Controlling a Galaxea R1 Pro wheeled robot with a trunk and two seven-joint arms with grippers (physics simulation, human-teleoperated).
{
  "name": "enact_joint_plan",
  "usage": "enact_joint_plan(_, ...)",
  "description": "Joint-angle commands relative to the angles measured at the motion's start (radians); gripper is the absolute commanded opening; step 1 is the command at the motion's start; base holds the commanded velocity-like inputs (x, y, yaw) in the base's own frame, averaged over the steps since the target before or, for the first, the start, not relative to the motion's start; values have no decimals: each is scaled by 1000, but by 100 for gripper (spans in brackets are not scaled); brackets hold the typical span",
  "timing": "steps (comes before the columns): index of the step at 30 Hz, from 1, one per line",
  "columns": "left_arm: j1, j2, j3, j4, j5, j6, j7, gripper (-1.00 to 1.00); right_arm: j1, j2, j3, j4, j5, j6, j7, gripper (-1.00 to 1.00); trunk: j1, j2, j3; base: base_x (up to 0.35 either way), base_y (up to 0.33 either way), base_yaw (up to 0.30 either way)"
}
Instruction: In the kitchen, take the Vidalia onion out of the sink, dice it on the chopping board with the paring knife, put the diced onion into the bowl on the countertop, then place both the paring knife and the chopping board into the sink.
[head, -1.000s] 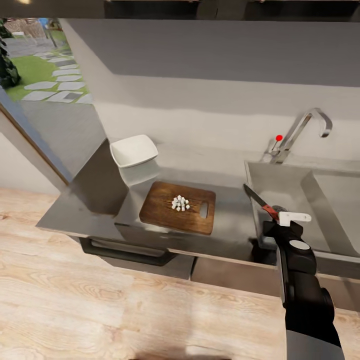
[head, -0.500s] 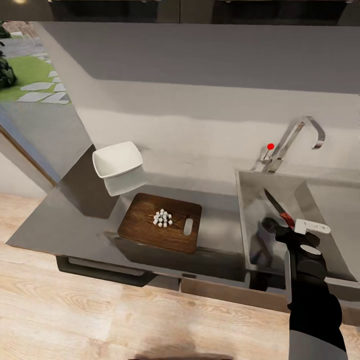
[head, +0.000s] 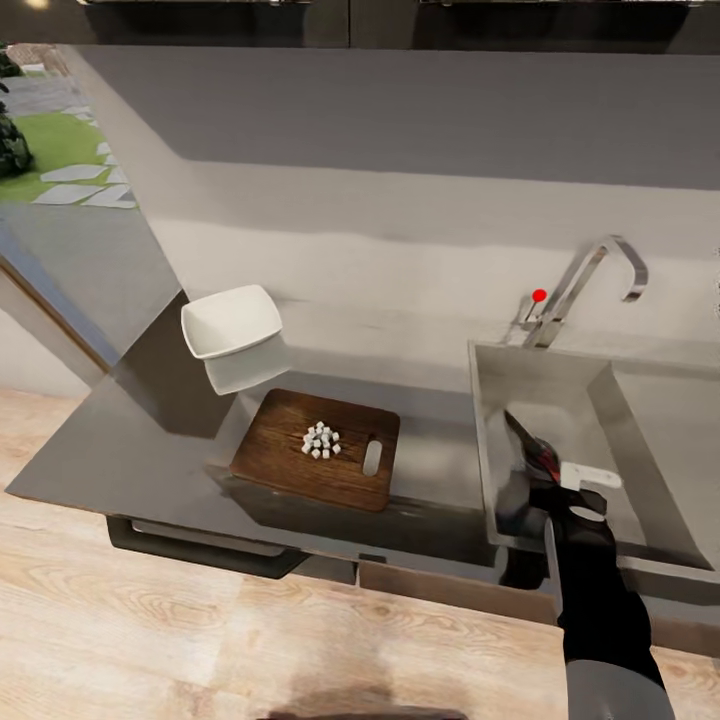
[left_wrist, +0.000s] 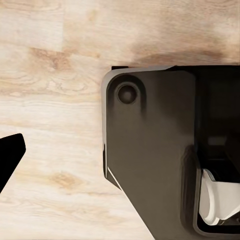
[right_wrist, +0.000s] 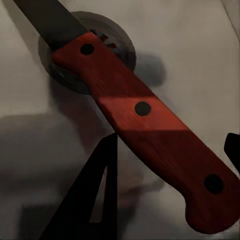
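You are holding your right gripper (head: 548, 478) low inside the sink (head: 488, 440), and the knife (head: 530, 447) is sitting at its tip with the dark blade pointing up and away toward the back wall. In the right wrist view the red handle of the knife (right_wrist: 150, 125) is crossing the picture diagonally, lying over the round drain (right_wrist: 87, 52) on the grey sink floor, with three dark rivets showing along it. One dark finger (right_wrist: 95, 195) is showing beside the handle and a sliver of the other is peeking in at the edge of that view, well apart from the first, so I cannot tell whether the gripper is clamping the handle or standing loose around it. The chopping board (head: 280, 455) is lying on the countertop (head: 110, 450) near its front edge, with the handle slot turned toward the sink, and a small heap of white onion cubes (head: 321, 440) is sitting near its middle. The white bowl (head: 232, 322) is resting on the countertop just behind the board's far corner, close to the wall. The tap (head: 590, 280) is standing behind the sink with its red knob (head: 540, 295) beside it. The left wrist view is looking down at pale wood floor (left_wrist: 50, 100) and a dark part of your own base (left_wrist: 150, 160); your left gripper's state cannot be told.
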Motion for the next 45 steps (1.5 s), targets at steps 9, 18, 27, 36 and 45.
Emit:
enact_joint_plan(9, 0, 1, -2, -1, 7, -2, 0, 100, 0, -2, -3, 43, -85, -31, 1, -100, 1, -1, -1, 52, -101, 0)
enact_joint_plan(18, 0, 1, -2, -1, 7, -2, 0, 100, 0, 0, 0, 46, -121, -48, -12, 100, 1, -1, -1, 1, -1, 0)
enact_joint_plan(27, 0, 1, -2, -1, 7, -2, 0, 100, 0, 1, 6, -90, -121, -40, -14, 100, 1, -1, -1, 0, 0, 0)
enact_joint_plan(36, 0, 1, -2, 1, 7, -2, 0, 100, 0, 6, 62, -255, -121, 59, 62, 100, 1, -1, -1, 0, 2, 0)
enact_joint_plan(45, 0, 1, -2, 0, 7, -2, 0, 100, 0, 6, 78, -262, -120, 58, 150, 100, 1, -1, -1, -64, 208, 0)
